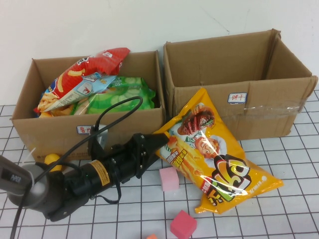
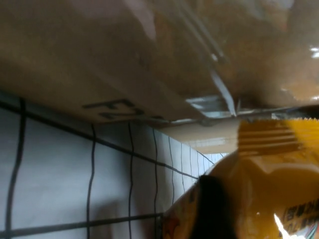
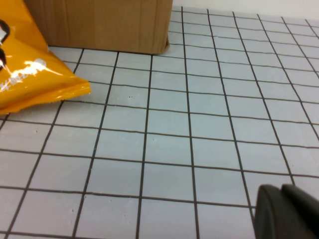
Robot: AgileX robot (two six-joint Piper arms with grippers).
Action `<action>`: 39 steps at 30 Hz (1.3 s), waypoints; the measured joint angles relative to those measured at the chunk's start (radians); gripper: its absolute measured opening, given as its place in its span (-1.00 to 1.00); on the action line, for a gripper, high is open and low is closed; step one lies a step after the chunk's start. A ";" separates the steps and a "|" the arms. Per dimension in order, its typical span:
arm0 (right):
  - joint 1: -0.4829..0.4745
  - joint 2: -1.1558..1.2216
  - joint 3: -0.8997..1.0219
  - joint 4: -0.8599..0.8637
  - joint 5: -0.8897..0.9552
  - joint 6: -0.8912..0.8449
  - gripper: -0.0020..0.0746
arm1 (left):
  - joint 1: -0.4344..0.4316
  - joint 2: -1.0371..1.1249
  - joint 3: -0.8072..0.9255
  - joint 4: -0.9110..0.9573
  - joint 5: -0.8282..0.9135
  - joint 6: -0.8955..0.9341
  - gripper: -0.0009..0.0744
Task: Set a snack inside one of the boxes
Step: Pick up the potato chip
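Your left gripper is pinching the upper-left corner of the glossy orange snack bag, whose long axis is running away toward the robot's right in front of the empty right cardboard box, while your right gripper is hanging over bare grid table, shut on nothing.

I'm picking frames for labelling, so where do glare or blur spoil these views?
High view: sharp, with glare streaks on the orange snack bag by the left gripper. Left wrist view: blurred, the cardboard box too close. Right wrist view: clear; the right gripper is a dark blur at the edge.
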 joint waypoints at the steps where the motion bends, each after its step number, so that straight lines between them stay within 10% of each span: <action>1: 0.000 0.000 0.000 0.000 0.000 0.000 -0.95 | 0.000 0.000 0.000 0.000 -0.002 0.005 0.14; 10: 0.000 0.000 0.000 0.000 0.000 0.000 -0.95 | 0.000 -0.002 0.000 0.070 -0.033 0.015 -0.87; 25: 0.000 0.000 0.000 0.000 0.000 0.000 -0.95 | 0.000 -0.009 0.000 0.105 -0.036 -0.017 -0.95; 28: 0.000 0.000 0.000 0.000 0.000 0.000 -0.95 | 0.000 -0.009 0.000 0.103 -0.036 0.008 -0.75; 35: 0.000 0.000 0.000 0.000 0.000 0.000 -0.95 | -0.004 -0.009 0.000 0.030 -0.036 0.114 0.60; 39: 0.000 0.000 0.000 0.000 0.000 0.000 -0.95 | -0.016 -0.009 -0.012 -0.005 -0.036 0.215 0.81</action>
